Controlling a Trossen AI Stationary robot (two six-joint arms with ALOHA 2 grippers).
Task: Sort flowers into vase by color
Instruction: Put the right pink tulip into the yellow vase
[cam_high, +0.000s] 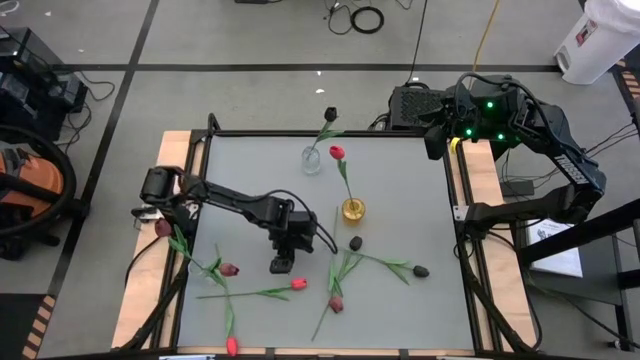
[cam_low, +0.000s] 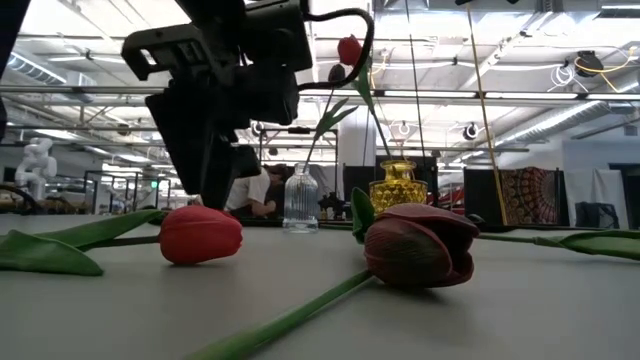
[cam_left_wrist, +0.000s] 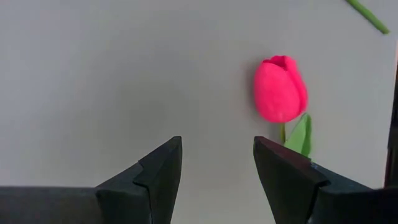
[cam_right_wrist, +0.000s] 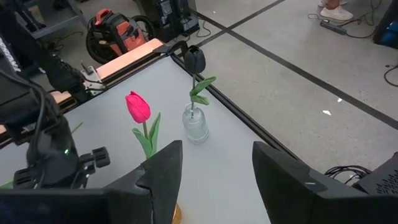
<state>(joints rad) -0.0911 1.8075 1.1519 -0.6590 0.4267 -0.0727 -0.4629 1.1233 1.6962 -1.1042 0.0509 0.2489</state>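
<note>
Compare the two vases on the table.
The clear vase is colourless ribbed glass and holds a black tulip; the gold vase is amber-yellow, squatter, and holds a red tulip. The clear vase stands nearer the table's far edge. Both stand upright with one flower each.

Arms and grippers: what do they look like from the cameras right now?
Both arms are black with jointed links. The left arm carries a thin black cable along it; the right arm shows green indicator lights near its wrist. Each gripper, left and right, has two dark wedge-shaped fingers.
</note>
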